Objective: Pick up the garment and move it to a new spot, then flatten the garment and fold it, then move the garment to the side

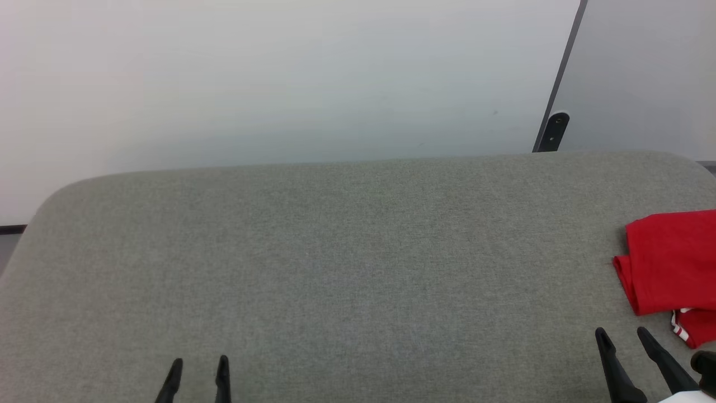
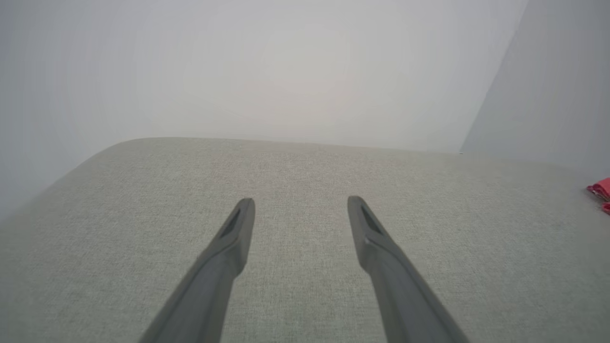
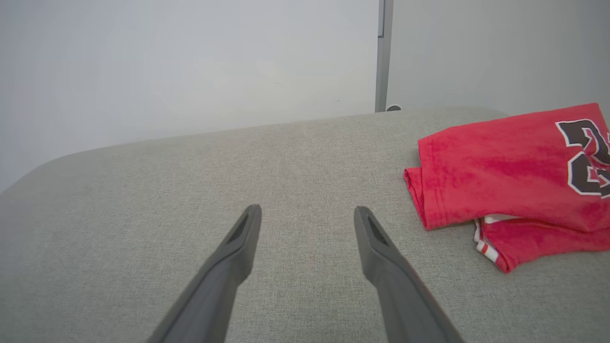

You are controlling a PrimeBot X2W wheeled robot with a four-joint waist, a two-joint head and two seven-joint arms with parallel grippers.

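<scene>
Garment (image 1: 671, 263) lies folded on grey cushion (image 1: 335, 252); left gripper (image 1: 200, 359) and right gripper (image 1: 621, 330) gape empty

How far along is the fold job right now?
Looks done: the garment lies folded in layers on the right side of the grey cushion. In hand: nothing; the left pincer and right pincer are open and empty. Left: seemingly nothing, perhaps a tidier fold.

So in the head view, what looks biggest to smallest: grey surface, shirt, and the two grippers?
1. Surface, by far.
2. Shirt, cut off at the edge.
3. Right gripper.
4. Left gripper.
The bottom edge cuts both grippers, so their order is unsure.
</scene>
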